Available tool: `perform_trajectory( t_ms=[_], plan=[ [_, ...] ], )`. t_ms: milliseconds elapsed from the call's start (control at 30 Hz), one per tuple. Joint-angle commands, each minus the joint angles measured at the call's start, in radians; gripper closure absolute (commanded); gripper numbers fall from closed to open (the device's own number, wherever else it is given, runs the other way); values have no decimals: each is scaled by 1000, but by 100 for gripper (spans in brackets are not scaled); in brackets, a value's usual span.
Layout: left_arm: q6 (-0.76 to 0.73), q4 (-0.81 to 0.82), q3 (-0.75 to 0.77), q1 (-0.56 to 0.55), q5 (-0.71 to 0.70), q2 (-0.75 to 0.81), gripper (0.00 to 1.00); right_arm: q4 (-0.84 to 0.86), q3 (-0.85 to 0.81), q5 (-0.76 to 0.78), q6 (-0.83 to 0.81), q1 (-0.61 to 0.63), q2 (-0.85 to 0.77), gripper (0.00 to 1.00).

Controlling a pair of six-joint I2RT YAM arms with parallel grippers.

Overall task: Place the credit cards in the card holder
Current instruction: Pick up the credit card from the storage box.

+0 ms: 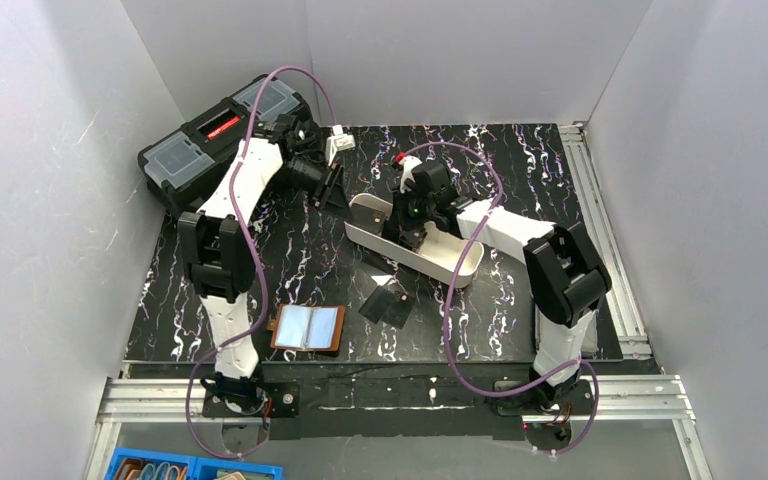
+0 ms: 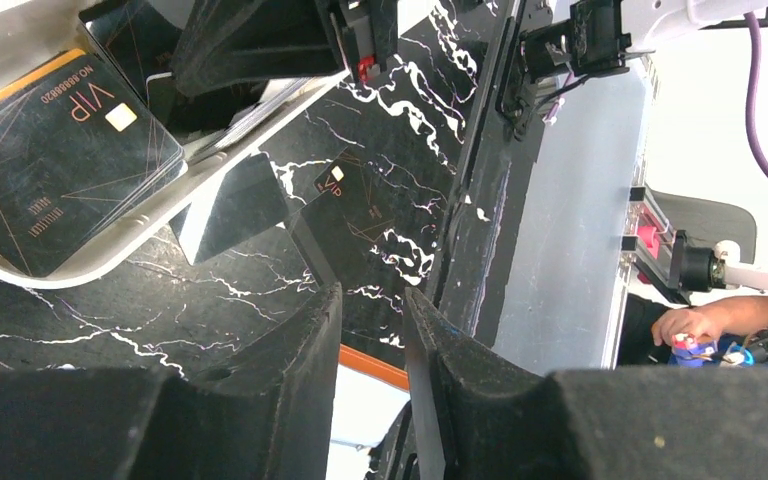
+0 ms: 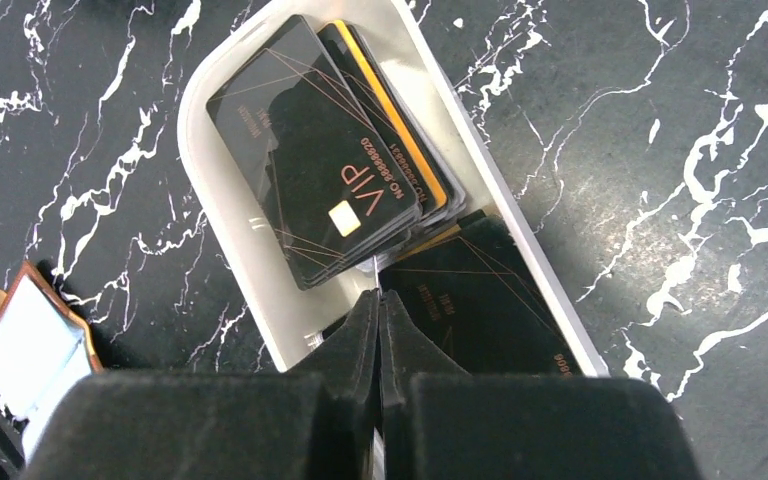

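Right wrist view: my right pincer (image 3: 378, 296) is closed, any grip hidden; credit cards (image 3: 310, 170) at 12 o'clock read "VIP"; left pincer (image 2: 372, 296) ajar.

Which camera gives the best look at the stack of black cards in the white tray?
The right wrist view: it looks straight down on the stack of cards, VIP lettering and chip readable. The left wrist view shows it slanted and cropped. In the top view it looks small.
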State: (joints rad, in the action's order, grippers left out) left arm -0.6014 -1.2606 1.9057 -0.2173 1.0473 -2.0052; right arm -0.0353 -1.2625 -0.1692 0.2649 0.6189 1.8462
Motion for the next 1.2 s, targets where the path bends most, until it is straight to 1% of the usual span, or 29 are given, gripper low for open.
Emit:
perform_trajectory(
  t_ms=[0, 167, 300, 433, 533, 600, 633, 733, 833, 967, 1067, 1167],
  plan=[
    [10, -24, 43, 9, 48, 80, 71, -48, -45, 54, -25, 13, -25, 99],
    [9, -10, 20, 9, 51, 111, 70, -65, -54, 68, -13, 12, -134, 99],
    [37, 42, -27, 9, 59, 143, 59, -76, -39, 78, 5, 1, -257, 99],
    [69, 76, -45, 9, 78, 155, 49, -54, 25, 61, 32, -20, -378, 99],
    [109, 118, -60, 9, 100, 160, 39, -8, 79, 32, 62, -44, -467, 99],
    [149, 158, -72, 9, 126, 166, 6, 23, 116, -12, 102, -78, -516, 99],
    [180, 189, -82, 9, 143, 169, 2, 64, 138, -43, 133, -99, -541, 99],
    [285, 298, -118, 9, 197, 187, 2, 188, 209, -165, 256, -159, -592, 99],
    [413, 432, -154, 9, 255, 197, 2, 310, 256, -284, 359, -198, -605, 99],
    [492, 506, -172, 7, 294, 199, 2, 477, 286, -434, 489, -208, -584, 99],
    [522, 541, -198, 1, 312, 216, 2, 599, 284, -509, 585, -208, -548, 99],
    [546, 548, -204, -15, 337, 223, 2, 676, 265, -555, 643, -204, -510, 99]
  ],
)
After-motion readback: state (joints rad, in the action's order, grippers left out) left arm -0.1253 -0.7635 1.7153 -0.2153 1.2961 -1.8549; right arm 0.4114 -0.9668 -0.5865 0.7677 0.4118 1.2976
